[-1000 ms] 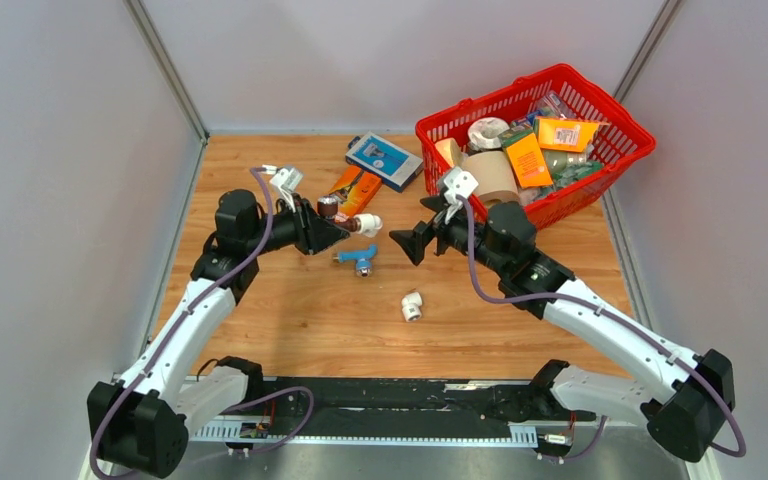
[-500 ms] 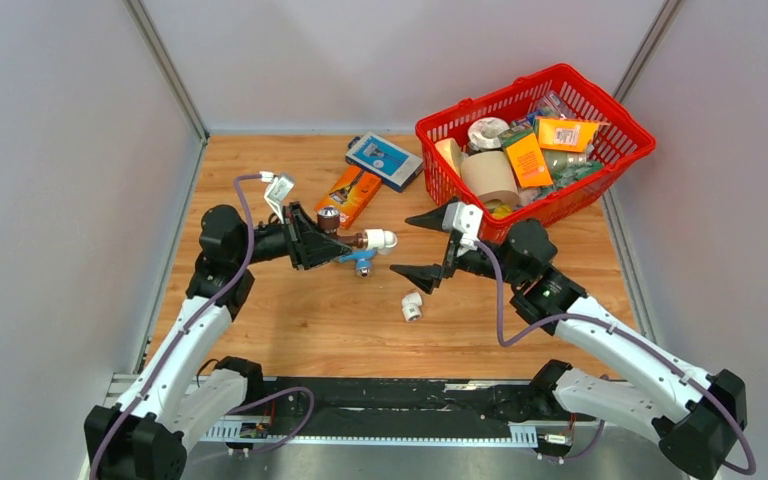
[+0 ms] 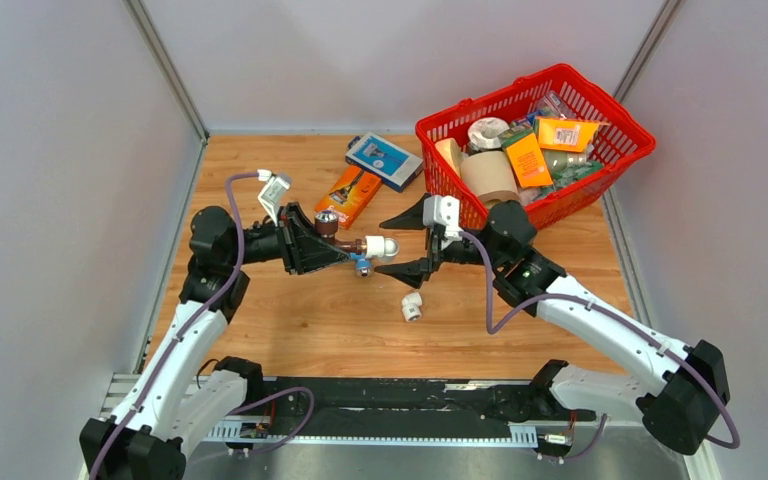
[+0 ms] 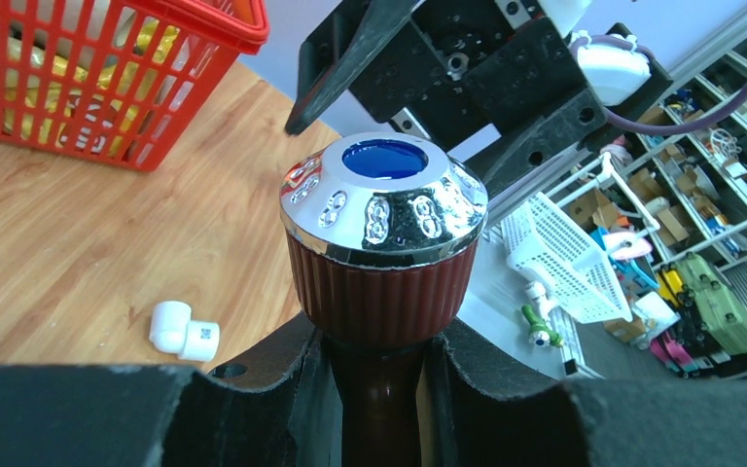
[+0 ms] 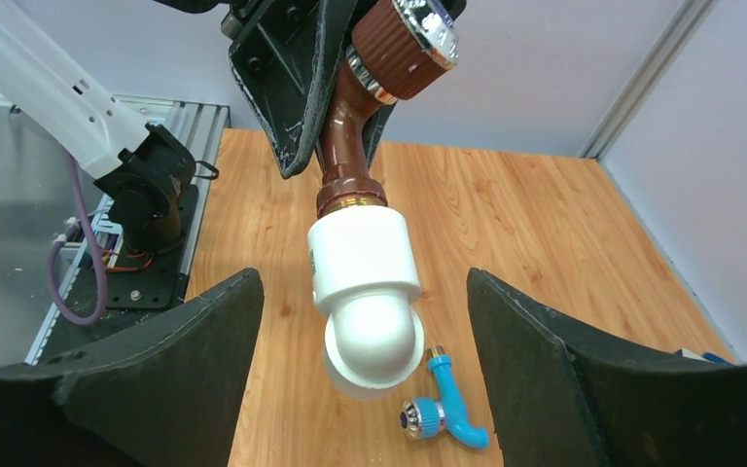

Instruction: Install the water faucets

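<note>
Right wrist view: you're holding right gripper [image 5: 362,282] spread around white plastic elbow fitting [image 5: 365,292] capping dark brown metal faucet [image 5: 350,146]; left gripper [image 4: 379,389] is pinching its stem, long axis pointing into that gap. Light blue plastic faucet [image 5: 443,409] is lying on wooden table [image 5: 545,224] below.

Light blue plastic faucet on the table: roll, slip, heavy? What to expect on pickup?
Probably light: the light blue plastic faucet looks mostly plastic. Its bent spout and side knob lie flat on the wooden table, so a push would likely slide or pivot it, not roll it. The glossy body may slip; the ribbed knob looks grippier.
</note>
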